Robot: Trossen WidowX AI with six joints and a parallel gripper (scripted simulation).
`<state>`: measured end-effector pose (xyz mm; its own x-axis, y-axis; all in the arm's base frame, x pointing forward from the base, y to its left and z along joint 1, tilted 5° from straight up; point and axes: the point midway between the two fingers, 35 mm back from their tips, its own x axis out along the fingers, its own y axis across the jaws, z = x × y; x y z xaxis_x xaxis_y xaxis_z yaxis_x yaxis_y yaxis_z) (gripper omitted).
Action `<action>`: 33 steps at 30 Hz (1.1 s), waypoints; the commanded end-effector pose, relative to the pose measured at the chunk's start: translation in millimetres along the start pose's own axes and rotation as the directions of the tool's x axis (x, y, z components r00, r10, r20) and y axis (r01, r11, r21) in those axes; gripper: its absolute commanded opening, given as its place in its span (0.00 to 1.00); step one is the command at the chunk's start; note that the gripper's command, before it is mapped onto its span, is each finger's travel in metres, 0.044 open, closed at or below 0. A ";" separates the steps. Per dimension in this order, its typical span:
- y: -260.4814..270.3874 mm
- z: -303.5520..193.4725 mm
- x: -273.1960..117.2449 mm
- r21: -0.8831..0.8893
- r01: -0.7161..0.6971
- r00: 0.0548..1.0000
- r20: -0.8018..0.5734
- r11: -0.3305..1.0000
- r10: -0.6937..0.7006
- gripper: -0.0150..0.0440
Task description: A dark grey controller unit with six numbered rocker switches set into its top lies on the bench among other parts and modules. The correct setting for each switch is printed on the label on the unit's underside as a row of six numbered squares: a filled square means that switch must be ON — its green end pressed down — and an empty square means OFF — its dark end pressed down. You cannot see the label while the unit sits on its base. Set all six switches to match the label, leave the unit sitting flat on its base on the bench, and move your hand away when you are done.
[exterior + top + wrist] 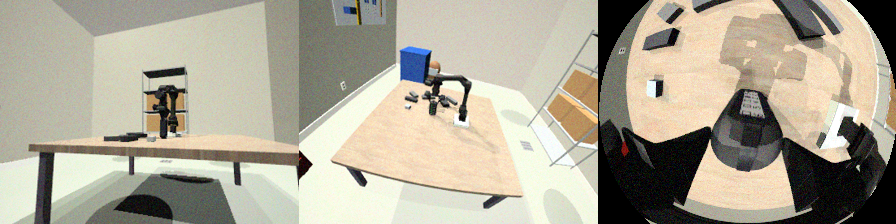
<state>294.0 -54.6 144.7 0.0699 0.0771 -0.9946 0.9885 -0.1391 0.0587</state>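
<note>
Clamping controller unit (432, 109) (163, 130) (747, 147), gripper (433, 103) (163, 118) (747, 137) spread wide.

A blue cabinet (415, 65) stands behind the table; brown boxes (578, 118) (153, 122) fill shelves.
</note>
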 end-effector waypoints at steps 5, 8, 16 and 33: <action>0.1 8.2 2.8 -0.003 0.008 1.000 0.009 1.000 -0.008 0.83; 0.1 10.6 3.1 -0.003 0.008 1.000 0.010 1.000 -0.008 0.83; 0.1 17.2 3.8 -0.003 0.008 1.000 0.010 1.000 -0.008 0.83; 0.1 30.9 6.1 -0.003 0.008 1.000 0.012 1.000 -0.008 0.83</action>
<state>290.5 -82.2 140.6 0.0715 0.0680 -0.9951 0.9881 -0.1411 0.0614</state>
